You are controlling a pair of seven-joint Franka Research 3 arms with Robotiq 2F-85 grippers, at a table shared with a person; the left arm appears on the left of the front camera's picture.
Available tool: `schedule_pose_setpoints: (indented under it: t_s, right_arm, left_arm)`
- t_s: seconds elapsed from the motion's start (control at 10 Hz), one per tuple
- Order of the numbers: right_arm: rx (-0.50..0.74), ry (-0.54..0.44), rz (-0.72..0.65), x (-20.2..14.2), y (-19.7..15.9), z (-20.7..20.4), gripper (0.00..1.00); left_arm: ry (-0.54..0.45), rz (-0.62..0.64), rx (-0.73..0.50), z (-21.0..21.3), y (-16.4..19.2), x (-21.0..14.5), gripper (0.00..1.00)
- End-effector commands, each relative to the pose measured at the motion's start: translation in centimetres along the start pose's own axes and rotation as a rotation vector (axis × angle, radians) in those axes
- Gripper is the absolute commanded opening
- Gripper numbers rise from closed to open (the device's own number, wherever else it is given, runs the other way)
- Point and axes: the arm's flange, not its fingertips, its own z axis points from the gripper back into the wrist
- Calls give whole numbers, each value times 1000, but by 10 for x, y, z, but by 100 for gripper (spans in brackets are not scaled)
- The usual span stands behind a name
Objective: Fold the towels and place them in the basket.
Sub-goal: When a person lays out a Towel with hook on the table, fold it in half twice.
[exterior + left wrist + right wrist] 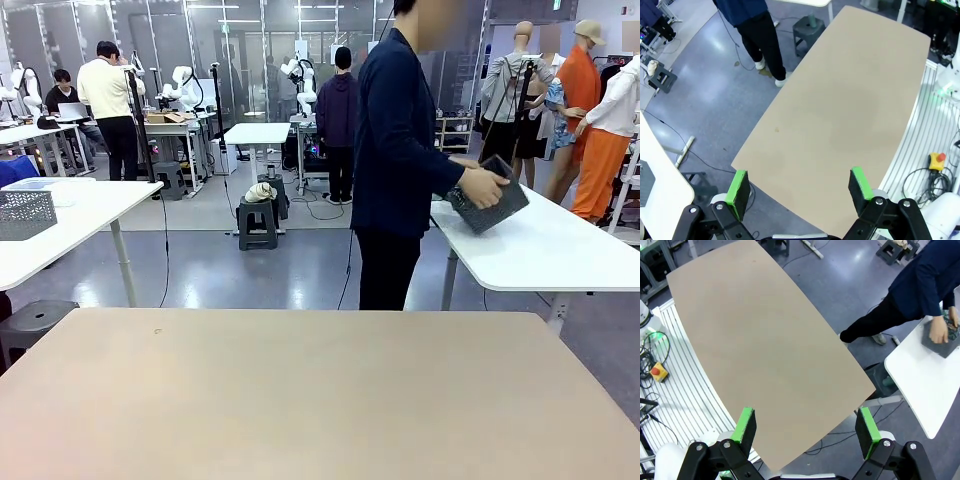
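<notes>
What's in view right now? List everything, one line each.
table: 1, tan, nearest the robot
right side table: 1, white, far right
left side table: 1, white, far left
basket: 1, dark grey, held tilted over the right side table
crate: 1, light grey mesh, on the left side table
stools: several, dark, on the floor beyond the table
person: 1, navy top, black trousers, standing at the right side table
hands: 2, on the basket
left gripper: 1, black, green pads, open above the table
right gripper: 1, black, green pads, open above the table
</notes>
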Motion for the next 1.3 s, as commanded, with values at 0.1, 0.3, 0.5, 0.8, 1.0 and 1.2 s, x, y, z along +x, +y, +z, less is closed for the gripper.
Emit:
schedule_pose_setpoints:
  t_s: [0.1, 0.3, 0.5, 0.8, 1.0, 1.2]
  right_arm:
    - [1, -5, 5, 2, 1, 0, 100]
    - [1, -5, 5, 2, 1, 0, 100]
    - [1, -5, 5, 2, 1, 0, 100]
    - [1, -5, 5, 2, 1, 0, 100]
    - [1, -5, 5, 2, 1, 0, 100]
    - [1, -5, 5, 2, 1, 0, 100]
  left_arm:
    - [-5, -6, -4, 0, -2, 2, 100]
    - [-5, -6, -4, 0, -2, 2, 100]
    - [-5, -6, -4, 0, -2, 2, 100]
    - [-5, -6, -4, 0, -2, 2, 100]
    - [15, -9, -9, 1, -1, 2, 100]
    - [27, -16, -19, 3, -5, 8, 100]
